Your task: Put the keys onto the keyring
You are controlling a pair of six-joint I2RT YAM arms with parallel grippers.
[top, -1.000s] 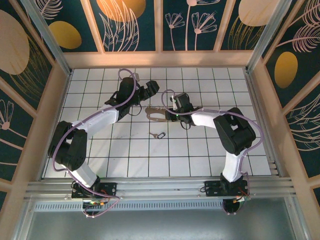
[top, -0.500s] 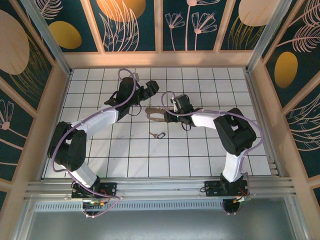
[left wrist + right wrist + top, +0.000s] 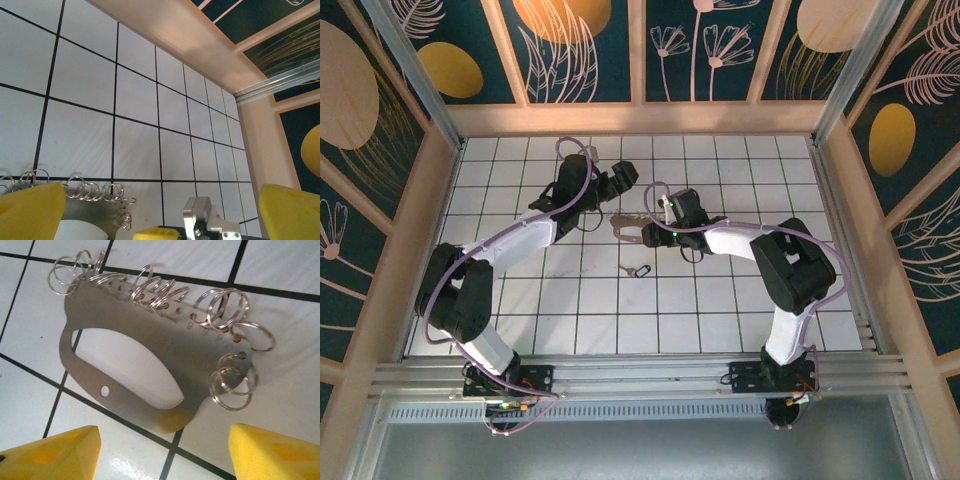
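Moved since a second ago: right gripper (image 3: 164, 452) has edged slightly toward the arm bases; left arm and key lie as before
Enclosure: dark teal wall panels (image 3: 600, 50) with pale leaf and gold disc motifs, set in a light wooden frame
Table: white tiles (image 3: 720, 300) with thin dark grid lines
Left arm: reaches from the near left base toward the table's centre; left gripper (image 3: 618, 185) hangs just beyond the keyring's far edge
Left gripper state: yellow fingers (image 3: 30, 212) spread wide, nothing between them
Right arm: bends in from the right, wrist pointing left at the keyring
Right gripper state: yellow fingers (image 3: 50, 452) spread wide, gripping nothing; the keyring's lower edge lies just ahead of the gap
Keyring, place: flat on the tiles near the table's centre, between the two grippers
Keyring, look: thin plate of brushed silvery metal with a curved outline; one large oblong cut-out forming a handle, one small round hole below it; a row of small punched holes with tiny stamped figures along the curved edge; looks tan from overhead
Split rings (image 3: 225, 307): many, silvery, threaded through the punched holes and fanned outward, some overlapping
Key (image 3: 638, 270): small, silvery blade with a dark head, lying alone on a tile nearer the arm bases than the keyring, apart from both grippers
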